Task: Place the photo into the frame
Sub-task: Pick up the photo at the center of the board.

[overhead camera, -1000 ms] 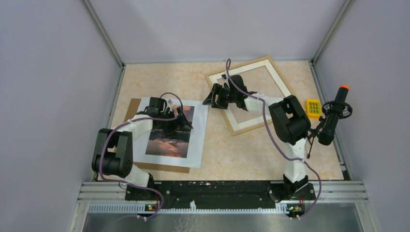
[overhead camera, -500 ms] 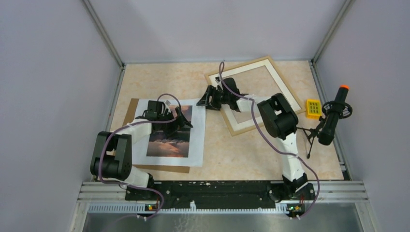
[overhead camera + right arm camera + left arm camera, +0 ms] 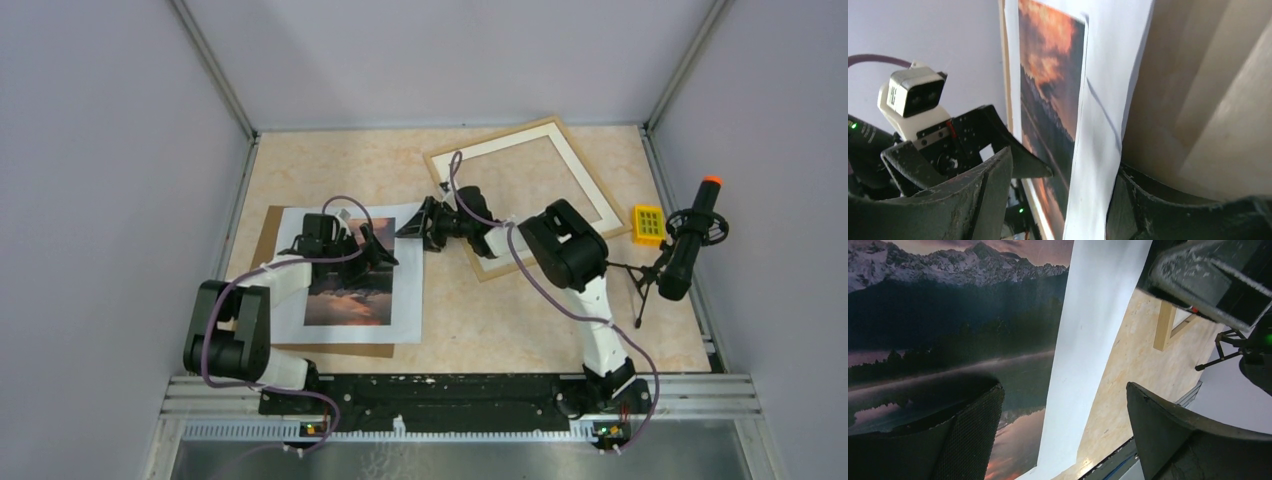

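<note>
The photo [image 3: 350, 275] lies flat on the left half of the table [image 3: 400, 170], picture side up, on top of a brown backing board [image 3: 340, 348] that shows along its left and near edges; the frame [image 3: 490, 140] lies flat at the far right, turned at an angle and well apart from the photo, with a strip of bare table between them. I have the left gripper [image 3: 1063, 425] low over the photo's far right part, jaws spread wide across the white margin and holding nothing. The right gripper [image 3: 1063, 195] has reached over to the photo's far right corner; its jaws stand partly apart with the white margin running between them, and I cannot tell whether either pad touches the paper. The right arm [image 3: 560, 245] stretches across the frame's near left corner and covers part of its opening, so it sits right on the line between photo and frame. By the frame's right corner I see a small yellow block [image 3: 649, 223]; next to that, a black handle with an orange tip [image 3: 690, 245] stands on a small tripod against the right wall.
</note>
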Tool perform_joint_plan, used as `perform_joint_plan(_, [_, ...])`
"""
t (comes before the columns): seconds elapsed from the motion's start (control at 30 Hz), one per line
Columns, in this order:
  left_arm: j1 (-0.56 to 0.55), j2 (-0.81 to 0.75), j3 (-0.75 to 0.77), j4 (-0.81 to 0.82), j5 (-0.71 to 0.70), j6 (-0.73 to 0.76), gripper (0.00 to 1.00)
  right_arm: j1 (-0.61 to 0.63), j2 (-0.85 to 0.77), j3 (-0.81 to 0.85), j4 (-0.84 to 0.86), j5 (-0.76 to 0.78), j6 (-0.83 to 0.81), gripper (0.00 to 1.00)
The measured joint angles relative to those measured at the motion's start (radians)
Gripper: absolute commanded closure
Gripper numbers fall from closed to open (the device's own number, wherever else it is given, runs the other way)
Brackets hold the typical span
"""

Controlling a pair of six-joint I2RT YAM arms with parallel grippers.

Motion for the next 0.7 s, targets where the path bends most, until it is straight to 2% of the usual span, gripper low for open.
perform_joint_plan(0.4, [-0.002,-0.07,-0.058,0.038,-0.039,0.008,0.02,0.054,-0.067,-0.202,0.268,-0.008,0.171,0.44])
perform_joint_plan(0.6, [-0.002,-0.101,-0.074,0.027,-0.058,0.02,0.02,0.055,-0.091,-0.249,0.301,0.012,0.176,0.46])
perform_joint_plan(0.7, [-0.002,-0.116,-0.08,0.019,-0.066,0.027,0.02,0.055,-0.105,-0.267,0.293,0.024,0.158,0.54])
